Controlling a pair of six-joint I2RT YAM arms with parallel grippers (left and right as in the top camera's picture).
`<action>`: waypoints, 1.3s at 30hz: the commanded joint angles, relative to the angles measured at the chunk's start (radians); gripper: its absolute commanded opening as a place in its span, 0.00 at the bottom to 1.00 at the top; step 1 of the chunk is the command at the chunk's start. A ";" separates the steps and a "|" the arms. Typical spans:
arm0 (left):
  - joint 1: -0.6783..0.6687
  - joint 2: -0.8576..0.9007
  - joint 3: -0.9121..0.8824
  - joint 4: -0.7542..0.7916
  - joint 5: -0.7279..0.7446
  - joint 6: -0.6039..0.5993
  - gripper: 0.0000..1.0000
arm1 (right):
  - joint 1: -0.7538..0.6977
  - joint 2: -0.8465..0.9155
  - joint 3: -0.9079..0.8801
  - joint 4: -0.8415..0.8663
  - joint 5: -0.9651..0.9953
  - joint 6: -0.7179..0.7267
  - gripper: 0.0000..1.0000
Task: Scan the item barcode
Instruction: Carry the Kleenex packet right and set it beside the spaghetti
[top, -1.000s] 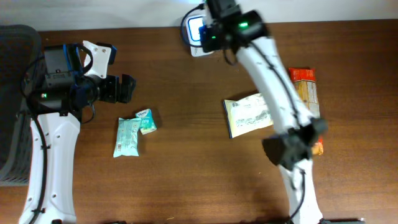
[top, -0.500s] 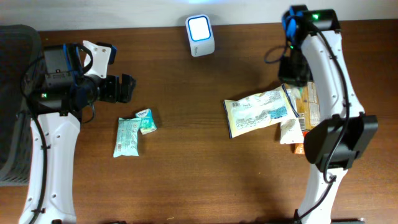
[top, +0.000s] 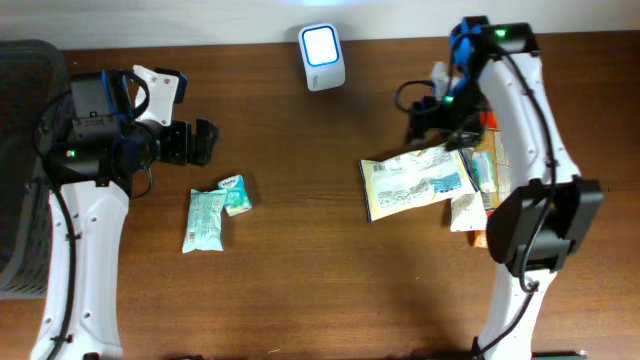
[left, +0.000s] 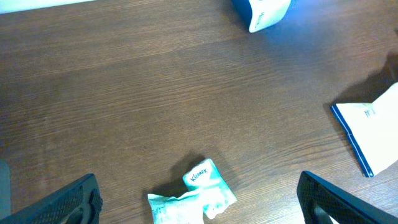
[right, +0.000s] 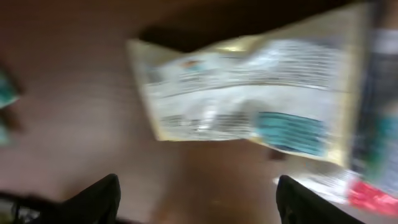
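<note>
The white scanner (top: 322, 45) with a lit blue face stands at the table's far edge, and the left wrist view catches its corner (left: 261, 11). A pale yellow bag (top: 415, 182) lies flat right of centre; it is blurred in the right wrist view (right: 249, 99). My right gripper (top: 425, 115) hangs just beyond the bag, open and empty (right: 199, 202). Two green tissue packs (top: 205, 218) (top: 236, 195) lie at the left. My left gripper (top: 200, 142) hovers above them, wide open with nothing held (left: 199, 202). The Kleenex pack (left: 202, 180) shows between its fingers.
An orange box (top: 490, 150) and a white packet (top: 462, 212) lie under the right arm beside the pale bag. A dark bin (top: 20, 170) stands off the table's left edge. Bare brown wood runs down the middle of the table (top: 310, 250).
My right arm swung from the scanner over to the right-hand pile, then shifted left above the pale bag, and its jaws opened. The left arm has not moved.
</note>
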 joint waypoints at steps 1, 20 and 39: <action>0.002 -0.013 0.013 -0.001 0.001 0.016 0.99 | 0.109 -0.001 0.001 0.012 -0.093 -0.031 0.76; 0.002 -0.013 0.013 -0.001 0.001 0.016 0.99 | 0.385 0.000 -0.510 0.422 0.315 0.338 0.33; 0.002 -0.013 0.013 -0.001 0.001 0.016 0.99 | 0.004 -0.002 -0.488 0.281 0.373 0.353 0.25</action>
